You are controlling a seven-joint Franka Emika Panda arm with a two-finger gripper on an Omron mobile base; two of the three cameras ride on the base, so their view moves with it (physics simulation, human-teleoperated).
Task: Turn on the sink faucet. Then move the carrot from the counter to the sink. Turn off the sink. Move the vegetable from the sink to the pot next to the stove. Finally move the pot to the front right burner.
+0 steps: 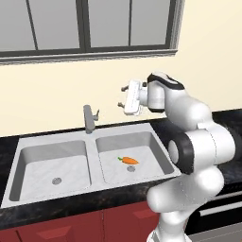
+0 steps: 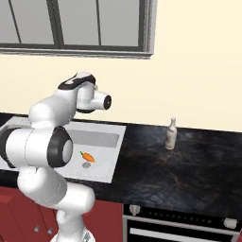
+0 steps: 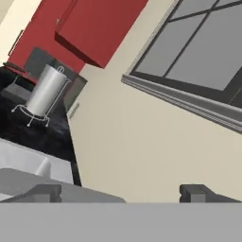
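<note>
The carrot [image 1: 128, 160] lies in the sink's [image 1: 28, 189] right basin while the gripper [image 1: 124, 96], fingers spread and empty, hangs above

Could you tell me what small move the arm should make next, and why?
Probably swing the gripper left and down toward the sink faucet handle to shut it off: the carrot already lies in the sink's right basin, and the open gripper hangs empty above and to the faucet's right.

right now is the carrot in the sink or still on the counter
In the sink. The carrot lies flat on the floor of the right basin of the sink, just above its drain. The gripper is raised, well clear of it.
</note>
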